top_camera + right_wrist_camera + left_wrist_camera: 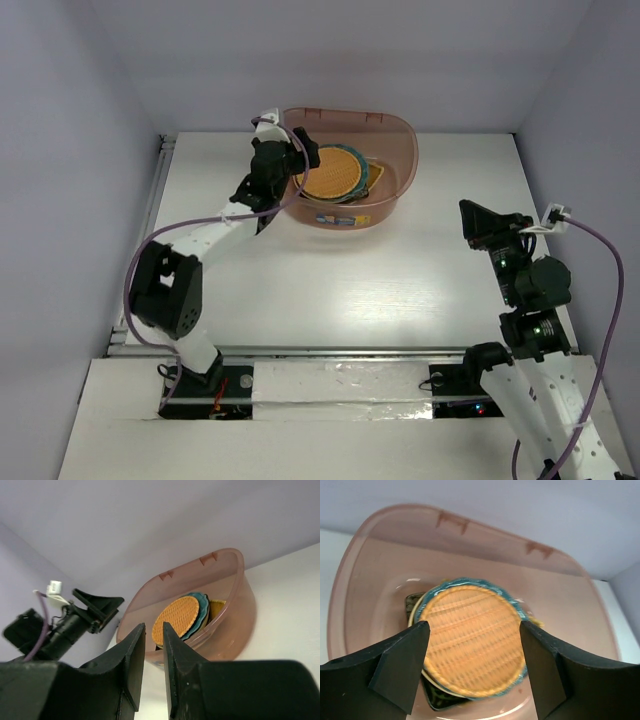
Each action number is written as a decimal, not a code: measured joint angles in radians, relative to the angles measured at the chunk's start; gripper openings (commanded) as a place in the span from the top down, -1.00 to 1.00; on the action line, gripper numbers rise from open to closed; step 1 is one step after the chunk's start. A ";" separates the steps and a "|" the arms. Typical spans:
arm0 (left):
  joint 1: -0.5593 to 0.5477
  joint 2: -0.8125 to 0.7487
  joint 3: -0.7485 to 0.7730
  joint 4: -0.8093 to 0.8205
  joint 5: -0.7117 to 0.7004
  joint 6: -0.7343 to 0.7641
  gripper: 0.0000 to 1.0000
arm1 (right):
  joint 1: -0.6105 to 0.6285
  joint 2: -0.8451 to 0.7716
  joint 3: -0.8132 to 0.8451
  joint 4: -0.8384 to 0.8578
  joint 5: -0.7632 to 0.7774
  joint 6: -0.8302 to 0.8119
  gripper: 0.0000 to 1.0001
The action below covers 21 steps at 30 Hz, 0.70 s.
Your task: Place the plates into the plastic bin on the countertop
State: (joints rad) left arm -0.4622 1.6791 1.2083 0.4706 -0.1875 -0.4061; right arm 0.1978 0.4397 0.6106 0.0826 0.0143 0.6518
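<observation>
The plastic bin [400, 125] stands at the back of the countertop [350, 290]. Inside it lies a stack of plates with the woven round plate [333, 173] on top. A teal scalloped rim [465, 581] and a black square corner [437, 700] show beneath it, and a yellowish edge [216, 607] sticks out to the right. My left gripper [474, 627] hangs open just above the woven plate, a finger on each side of it, holding nothing. It sits over the bin's left part [300, 160]. My right gripper [478, 222] hovers at the table's right, jaws a narrow gap apart and empty [154, 630].
A metal rail [150, 210] runs along the table's left edge, and pale walls close in the back and sides. The bin [235, 620] carries a blue label on its front wall [342, 219]. The left arm [75, 620] shows in the right wrist view.
</observation>
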 measured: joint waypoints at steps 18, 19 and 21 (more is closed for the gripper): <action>-0.154 -0.562 -0.454 0.161 0.008 -0.008 -0.51 | 0.000 0.073 0.000 0.023 -0.071 0.002 -0.05; -0.158 -0.590 -0.472 0.159 0.009 -0.017 -0.51 | 0.000 0.073 0.000 0.023 -0.073 0.000 -0.08; -0.161 -0.639 -0.500 0.157 0.012 -0.030 -0.50 | 0.000 0.071 0.000 0.024 -0.075 0.002 -0.09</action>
State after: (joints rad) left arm -0.6228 1.0405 0.7078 0.6277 -0.1757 -0.4362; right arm 0.1978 0.5102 0.6106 0.1062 -0.0608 0.6537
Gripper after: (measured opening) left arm 0.753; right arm 0.537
